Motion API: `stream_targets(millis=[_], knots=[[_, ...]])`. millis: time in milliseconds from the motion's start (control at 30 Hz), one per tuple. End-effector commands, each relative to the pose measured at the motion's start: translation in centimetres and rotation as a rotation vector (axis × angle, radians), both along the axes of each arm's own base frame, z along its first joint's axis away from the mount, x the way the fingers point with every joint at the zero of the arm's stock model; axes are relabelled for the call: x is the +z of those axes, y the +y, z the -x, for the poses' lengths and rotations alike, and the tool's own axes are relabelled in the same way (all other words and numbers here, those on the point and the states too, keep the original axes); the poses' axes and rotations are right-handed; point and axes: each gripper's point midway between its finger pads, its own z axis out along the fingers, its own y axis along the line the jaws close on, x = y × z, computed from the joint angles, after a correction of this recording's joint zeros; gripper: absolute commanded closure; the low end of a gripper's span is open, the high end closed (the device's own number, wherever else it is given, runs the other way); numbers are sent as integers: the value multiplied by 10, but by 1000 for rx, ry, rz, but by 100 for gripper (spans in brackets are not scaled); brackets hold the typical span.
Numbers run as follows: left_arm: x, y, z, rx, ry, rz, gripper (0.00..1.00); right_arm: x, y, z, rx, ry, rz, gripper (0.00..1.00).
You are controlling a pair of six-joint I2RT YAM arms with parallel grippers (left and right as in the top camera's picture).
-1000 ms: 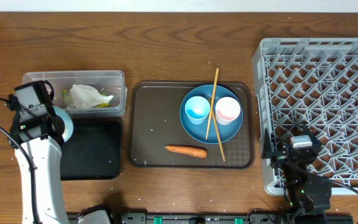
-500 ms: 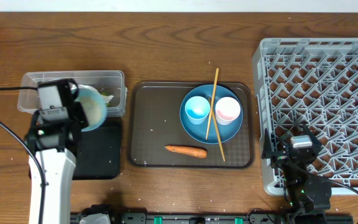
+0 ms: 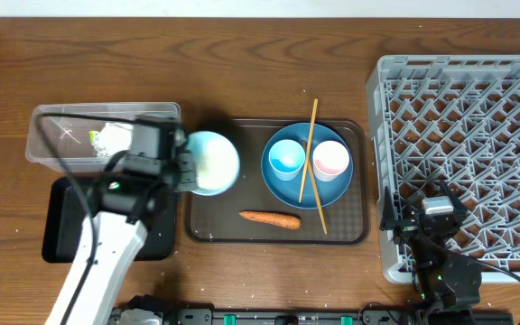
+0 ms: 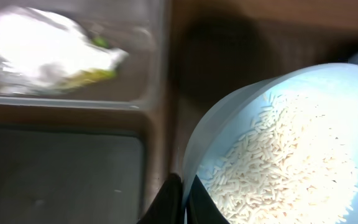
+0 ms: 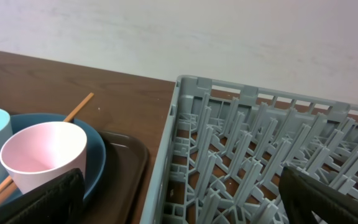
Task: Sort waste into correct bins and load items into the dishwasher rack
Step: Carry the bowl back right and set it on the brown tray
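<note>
My left gripper (image 3: 186, 168) is shut on the rim of the small pale blue bowl (image 3: 213, 162) and holds it over the left end of the brown serving tray (image 3: 215, 226). In the left wrist view the fingertips (image 4: 183, 198) pinch the bowl's rim (image 4: 229, 118), and white rice (image 4: 291, 155) lies inside. The crumpled wrapper (image 3: 106, 137) (image 4: 42, 43) lies in the clear tub (image 3: 52, 122). The black tray (image 3: 61, 226) sits below it. The carrot (image 3: 269, 218), blue plate (image 3: 307, 185), light blue cup (image 3: 287, 158), white-pink cup (image 3: 330, 160) and chopsticks (image 3: 308, 153) are on the serving tray. My right gripper (image 3: 436, 212) is open and empty at the grey rack's (image 3: 468, 108) front left corner.
The right wrist view shows the white-pink cup (image 5: 42, 155), the plate's edge (image 5: 98, 155), a chopstick (image 5: 76, 107) and the rack's left wall (image 5: 173, 149), with the open fingers (image 5: 185, 205) at the bottom corners. Bare wooden table (image 3: 242, 63) lies behind the tray.
My left arm has carried the bowl from beside the black tray, past the clear tub, to the right over the serving tray. The right arm has not moved.
</note>
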Motion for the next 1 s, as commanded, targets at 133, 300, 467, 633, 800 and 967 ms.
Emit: stream_targets(millis=[133,300,467,633,800,967], knots=[[-33,-25,-4,-41,128,0,94,-1,-1,0,-2,4,11,1],[-64,-26,-6,-32,225,-25,94,-1,-1,0,-2,4,11,1],[-97,-25,-3,-16,331,-51,94,-1,-1,0,-2,4,11,1],[-112,-18,-5,-1,361,-102,92,-1,-1,0,-2,4,11,1],[-110,-17,-6,1,353,-106,65,-1,-1,0,-2,4,11,1],[-94,-18,-12,-40,317,-111,53,-1,-1,0,-2,4,11,1]])
